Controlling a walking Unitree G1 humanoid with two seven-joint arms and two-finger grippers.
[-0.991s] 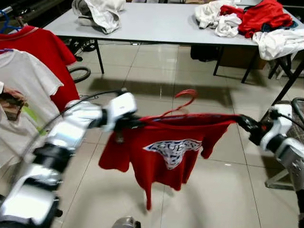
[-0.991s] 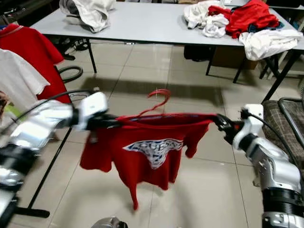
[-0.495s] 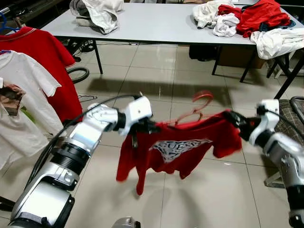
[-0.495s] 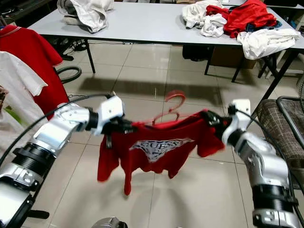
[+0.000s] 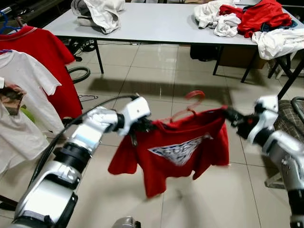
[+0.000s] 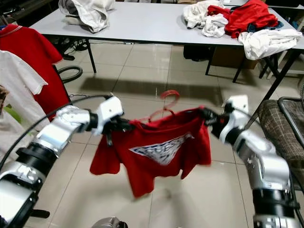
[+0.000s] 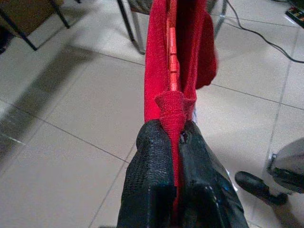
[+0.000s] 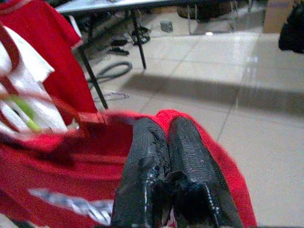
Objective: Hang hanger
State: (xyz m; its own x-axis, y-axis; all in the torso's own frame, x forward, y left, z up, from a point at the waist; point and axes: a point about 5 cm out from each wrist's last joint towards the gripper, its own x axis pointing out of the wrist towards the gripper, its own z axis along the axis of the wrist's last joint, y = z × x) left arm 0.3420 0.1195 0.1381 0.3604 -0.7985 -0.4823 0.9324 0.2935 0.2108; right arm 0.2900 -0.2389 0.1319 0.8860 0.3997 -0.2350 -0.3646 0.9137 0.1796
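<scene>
A red shirt (image 5: 178,149) on a pink hanger (image 5: 189,105) hangs stretched in the air between both arms, above the tiled floor (image 5: 142,76). The left end effector (image 5: 145,126) is clamped on the shirt's left shoulder; the right end effector (image 5: 229,114) is pinched together on its right shoulder. The hanger's hook sticks up from the collar. At far left, a red shirt and a white shirt (image 5: 23,85) hang on a rack. The far worktop (image 5: 156,26) carries heaps of clothes (image 5: 247,19).
</scene>
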